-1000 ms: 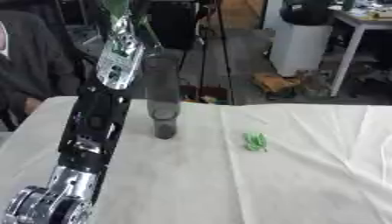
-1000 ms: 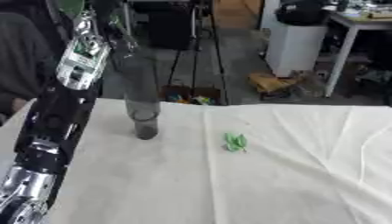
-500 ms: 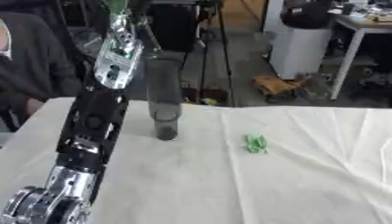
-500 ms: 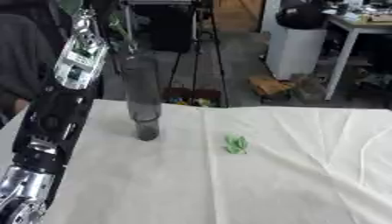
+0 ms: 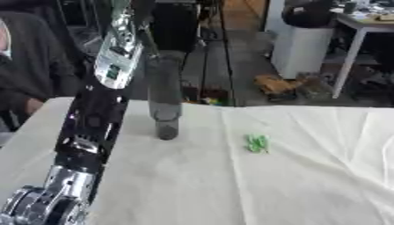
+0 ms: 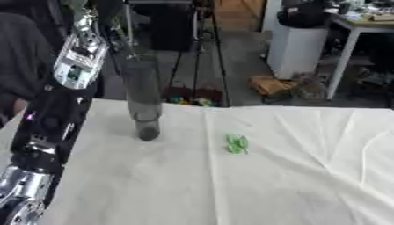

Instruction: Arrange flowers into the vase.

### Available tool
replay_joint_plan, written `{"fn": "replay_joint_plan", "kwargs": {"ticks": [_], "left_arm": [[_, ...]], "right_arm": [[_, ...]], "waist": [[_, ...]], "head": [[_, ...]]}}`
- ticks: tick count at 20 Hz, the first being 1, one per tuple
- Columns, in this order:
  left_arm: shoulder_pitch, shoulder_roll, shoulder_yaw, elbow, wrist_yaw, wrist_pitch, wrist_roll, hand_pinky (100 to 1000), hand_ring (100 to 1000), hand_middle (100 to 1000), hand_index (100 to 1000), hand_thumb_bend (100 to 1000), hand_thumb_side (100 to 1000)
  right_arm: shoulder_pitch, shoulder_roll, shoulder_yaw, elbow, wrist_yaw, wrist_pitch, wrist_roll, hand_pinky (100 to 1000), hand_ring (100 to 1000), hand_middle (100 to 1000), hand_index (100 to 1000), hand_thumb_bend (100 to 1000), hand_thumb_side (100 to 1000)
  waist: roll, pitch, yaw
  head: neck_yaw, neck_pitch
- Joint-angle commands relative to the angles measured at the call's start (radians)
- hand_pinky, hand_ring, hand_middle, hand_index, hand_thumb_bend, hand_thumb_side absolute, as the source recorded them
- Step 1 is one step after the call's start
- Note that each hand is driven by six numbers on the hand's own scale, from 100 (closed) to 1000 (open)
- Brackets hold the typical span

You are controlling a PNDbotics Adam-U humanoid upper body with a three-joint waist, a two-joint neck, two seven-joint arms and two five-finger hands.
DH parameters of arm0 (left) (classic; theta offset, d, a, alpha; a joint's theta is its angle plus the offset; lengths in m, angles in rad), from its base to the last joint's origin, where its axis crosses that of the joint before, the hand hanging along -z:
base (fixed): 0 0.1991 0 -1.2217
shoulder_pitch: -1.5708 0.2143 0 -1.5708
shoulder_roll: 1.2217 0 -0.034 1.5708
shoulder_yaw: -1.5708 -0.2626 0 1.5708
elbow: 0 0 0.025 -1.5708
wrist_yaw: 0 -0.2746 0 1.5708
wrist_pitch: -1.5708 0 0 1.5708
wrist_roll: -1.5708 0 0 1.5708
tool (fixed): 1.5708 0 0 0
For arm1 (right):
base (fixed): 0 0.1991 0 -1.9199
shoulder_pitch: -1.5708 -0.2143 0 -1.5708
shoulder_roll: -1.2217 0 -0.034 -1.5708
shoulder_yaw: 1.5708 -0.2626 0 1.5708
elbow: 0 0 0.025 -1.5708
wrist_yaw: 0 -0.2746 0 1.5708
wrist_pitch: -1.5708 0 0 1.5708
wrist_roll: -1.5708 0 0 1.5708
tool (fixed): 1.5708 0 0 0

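1. One vase (image 5: pixel 165 94): a tall, dark, see-through cylinder standing upright on the counter (image 5: pixel 231 184), long axis vertical, mouth upward, toward the counter's far left.
2. One small green piece (image 5: pixel 257 143) lies on the white cloth to the vase's right, well apart from it.
3. One arm (image 5: pixel 96 118), the left, rises along the left side past the vase.
4. Its robot hand leaves the frame at the top; whether it is open cannot be told, but it is holding a green plant.
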Motion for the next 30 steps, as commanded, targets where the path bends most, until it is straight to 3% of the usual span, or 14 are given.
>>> {"fn": "replay_joint_plan", "kwargs": {"ticks": [1,20,27,30], "left_arm": [[-0.017,0.016,0.001,0.001,-0.003,0.007,-0.014,100,100,100,100,100,100],[-0.011,-0.008,-0.016,0.114,0.065,0.022,-0.037,100,100,100,155,100,127],[-0.006,-0.007,-0.024,0.14,0.025,0.012,-0.035,100,100,101,271,100,103],[-0.005,-0.008,-0.025,0.148,-0.004,0.009,-0.041,100,100,207,364,100,122]], "right_arm": [[-0.013,-0.022,-0.006,-0.022,0.005,0.002,0.0,765,929,568,668,100,569],[-0.013,-0.021,-0.004,-0.017,0.005,-0.003,0.006,766,932,568,668,100,569],[-0.011,-0.02,-0.005,-0.015,0.005,-0.003,0.008,766,933,568,668,100,570],[-0.012,-0.02,-0.005,-0.015,0.005,-0.003,0.009,766,933,568,668,100,570]], "waist": [[-0.001,-0.014,-0.001],[0.0,-0.01,-0.006],[0.0,-0.01,-0.009],[0.0,-0.01,-0.01]], "head": [[-0.003,0.002],[-0.01,0.004],[-0.013,0.004],[-0.014,0.005]]}}
